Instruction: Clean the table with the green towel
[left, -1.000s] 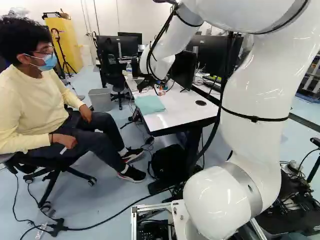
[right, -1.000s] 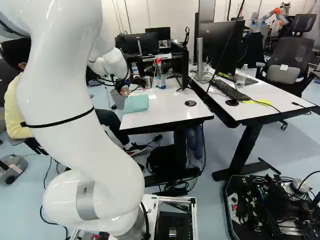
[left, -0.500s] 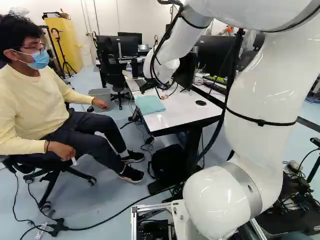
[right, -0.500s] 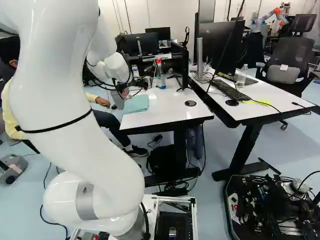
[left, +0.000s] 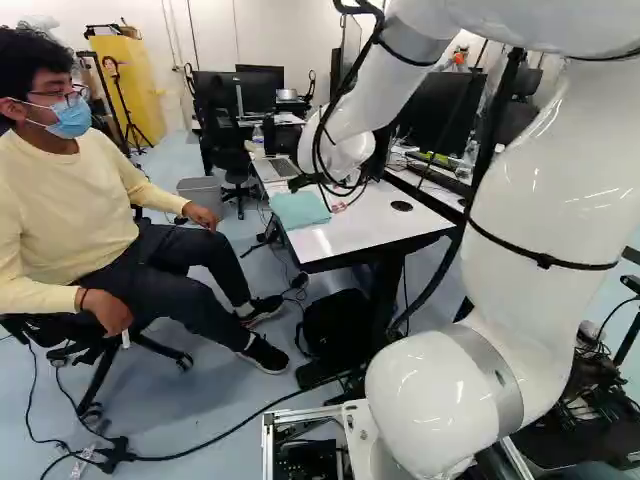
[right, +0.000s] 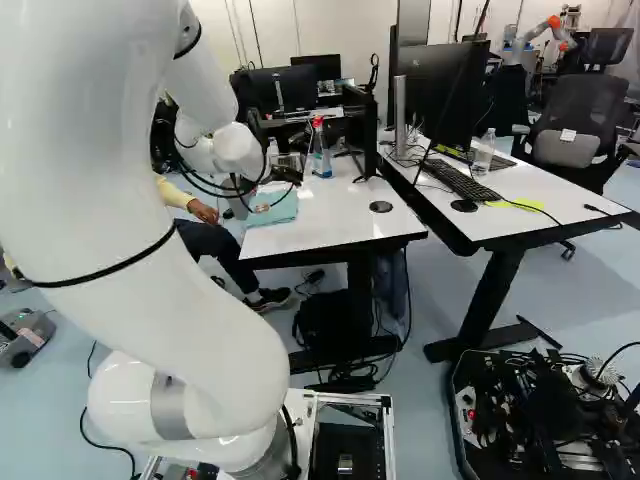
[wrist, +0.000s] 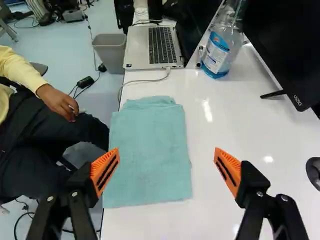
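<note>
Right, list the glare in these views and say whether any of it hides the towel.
Wrist view: small bright spots on the glossy tabletop, beside the towel and not over it; left base view: glints on the white arm, a pale sheen on the tabletop by the towel; right base view: highlights on the arm, none hiding the towel.

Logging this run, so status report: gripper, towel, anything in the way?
Black two-fingered gripper open, empty. Folded pale green cloth towel lying flat on white tabletop. Nothing seen atop towel; seated person's hand near the table's edge.
</note>
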